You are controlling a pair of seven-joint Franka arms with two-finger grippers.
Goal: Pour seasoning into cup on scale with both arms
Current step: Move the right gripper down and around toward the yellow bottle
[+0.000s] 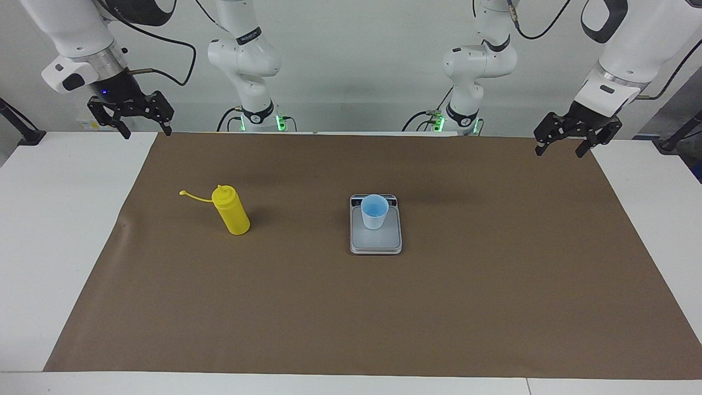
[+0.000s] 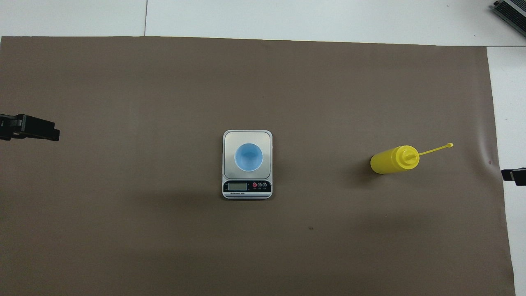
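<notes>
The yellow seasoning bottle (image 1: 233, 211) (image 2: 394, 159) stands upright on the brown mat toward the right arm's end, with its cap strap sticking out sideways. The pale blue cup (image 1: 374, 211) (image 2: 248, 156) stands upright on the scale (image 1: 375, 241) (image 2: 246, 190) at the middle of the mat. The scale's display strip is at the end nearer to the robots. My right gripper (image 1: 146, 130) (image 2: 513, 176) hangs open and empty over the mat's edge at its own end. My left gripper (image 1: 559, 149) (image 2: 31, 128) hangs open and empty over the mat's edge at its end. My left arm waits while my right arm moves.
A brown mat (image 1: 351, 312) covers most of the white table (image 1: 60, 219), with white margins at both ends. A dark device (image 2: 511, 10) lies at the table corner farthest from the robots, at the right arm's end.
</notes>
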